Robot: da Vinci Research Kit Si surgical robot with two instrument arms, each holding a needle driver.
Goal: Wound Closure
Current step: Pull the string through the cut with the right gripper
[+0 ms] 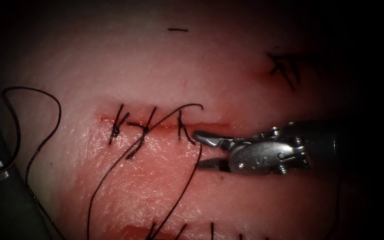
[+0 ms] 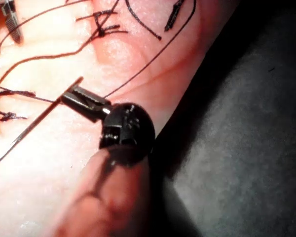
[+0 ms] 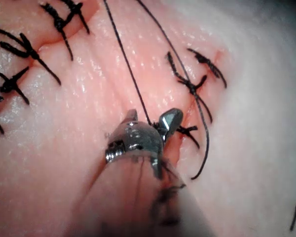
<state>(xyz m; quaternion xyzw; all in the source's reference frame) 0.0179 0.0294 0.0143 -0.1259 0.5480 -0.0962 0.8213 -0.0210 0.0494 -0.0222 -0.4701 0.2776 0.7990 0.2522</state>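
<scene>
Right tool [image 1: 198, 149], jaws spread and empty, straddles thread [image 1: 112, 171] at the stitched cut [image 1: 156, 126] in the tissue [image 1: 227, 80]. Left wrist view: left tool [image 2: 79, 98] clamps the needle [image 2: 34, 123] over the tissue. Right wrist view: parted jaws flank the thread.

Place: surgical training bench, lab setting.
Evidence, tissue: slab of pork belly tissue [image 1: 227, 71] under strong close light, dark surround.
Evidence, stitches: several black knotted sutures [image 1: 143, 129] across a cut [image 1: 165, 126]; loose thread [image 1: 36, 146] trailing.
Evidence, tool: metal wristed robotic instrument [image 1: 263, 153] on a thin shaft.
</scene>
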